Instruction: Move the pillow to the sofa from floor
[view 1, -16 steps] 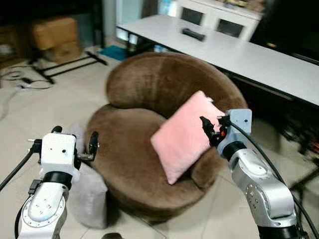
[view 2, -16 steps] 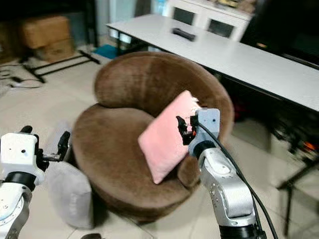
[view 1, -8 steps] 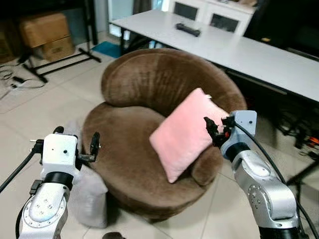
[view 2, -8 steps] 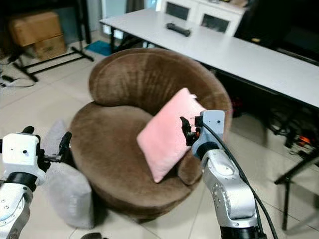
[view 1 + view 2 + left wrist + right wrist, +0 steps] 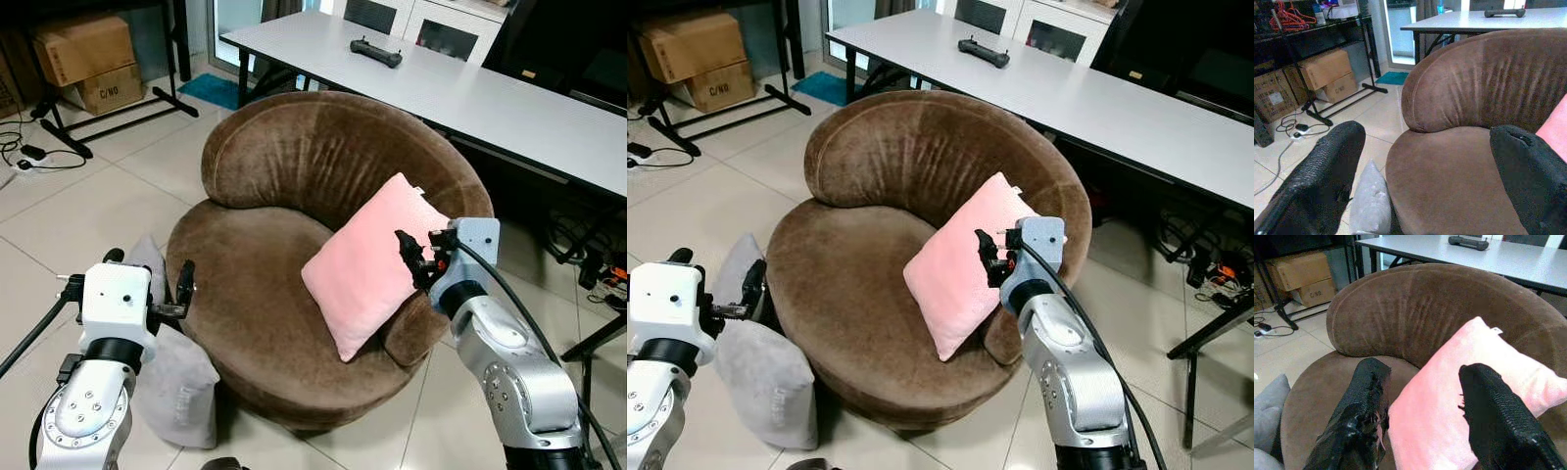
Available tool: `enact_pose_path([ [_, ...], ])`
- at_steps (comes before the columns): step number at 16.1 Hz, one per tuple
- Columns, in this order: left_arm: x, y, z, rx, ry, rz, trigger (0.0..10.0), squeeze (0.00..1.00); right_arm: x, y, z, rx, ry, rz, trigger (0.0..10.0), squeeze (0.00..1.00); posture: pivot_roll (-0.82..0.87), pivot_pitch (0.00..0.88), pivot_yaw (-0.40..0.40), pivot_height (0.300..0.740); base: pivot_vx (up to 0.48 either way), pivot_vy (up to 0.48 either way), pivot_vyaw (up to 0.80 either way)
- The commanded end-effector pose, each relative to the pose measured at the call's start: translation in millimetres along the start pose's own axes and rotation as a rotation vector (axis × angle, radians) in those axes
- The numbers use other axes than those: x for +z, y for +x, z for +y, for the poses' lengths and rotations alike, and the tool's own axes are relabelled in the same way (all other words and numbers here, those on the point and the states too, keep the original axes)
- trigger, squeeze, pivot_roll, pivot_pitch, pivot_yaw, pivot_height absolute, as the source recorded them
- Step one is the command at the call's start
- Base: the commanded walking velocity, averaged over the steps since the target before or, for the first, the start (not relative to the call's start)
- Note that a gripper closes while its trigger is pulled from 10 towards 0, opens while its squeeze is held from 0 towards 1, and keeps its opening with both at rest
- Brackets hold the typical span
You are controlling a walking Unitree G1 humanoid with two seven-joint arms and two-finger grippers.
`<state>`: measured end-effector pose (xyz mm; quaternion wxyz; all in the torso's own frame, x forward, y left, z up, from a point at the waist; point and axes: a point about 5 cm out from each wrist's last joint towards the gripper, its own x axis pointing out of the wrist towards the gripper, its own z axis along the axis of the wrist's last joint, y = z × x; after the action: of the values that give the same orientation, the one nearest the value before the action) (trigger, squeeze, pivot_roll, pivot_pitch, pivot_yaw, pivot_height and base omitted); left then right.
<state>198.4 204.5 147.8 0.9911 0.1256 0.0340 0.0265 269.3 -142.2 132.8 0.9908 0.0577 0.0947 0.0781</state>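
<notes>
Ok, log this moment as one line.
pink pillow: leaning on sofa | grey pillow: on floor | right gripper: open beside pink pillow | left gripper: open

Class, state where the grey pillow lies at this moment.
In the left eye view the grey pillow lies on the tiled floor at the robot's left, leaning against the brown sofa, just below the open left tool.

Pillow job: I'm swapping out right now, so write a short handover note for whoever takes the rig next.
Left gripper: open, holding nothing, raised beside the sofa's left edge.
Right gripper: open, at the right edge of the pink square pillow, not gripping it.
Pink pillow leans on the round brown plush sofa.
Grey fabric pillow lies on the tiled floor against the sofa's left side.
Done: nothing yet.
Left: moving the grey pillow onto the sofa.
</notes>
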Motion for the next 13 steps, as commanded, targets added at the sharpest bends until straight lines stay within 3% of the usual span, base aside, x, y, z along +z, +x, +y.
enact_pose_path([
  [1, 2.5, 0.1, -3.7, -0.025, -0.005, -0.01, 10.0, 0.0, -4.5, -1.0, -5.3, -0.021, 0.001, 0.025, 10.0, 0.0, 0.15, 0.0, -0.114, 0.74, 0.0, 0.255, 0.0],
  [13, 3.8, 2.1, -3.3, -0.035, -0.006, -0.013, 10.0, 0.0, -5.6, -0.4, -1.6, -0.002, 0.004, 0.029, 10.0, 0.0, 0.15, 0.0, -0.11, 0.74, 0.0, 0.29, 0.0],
])
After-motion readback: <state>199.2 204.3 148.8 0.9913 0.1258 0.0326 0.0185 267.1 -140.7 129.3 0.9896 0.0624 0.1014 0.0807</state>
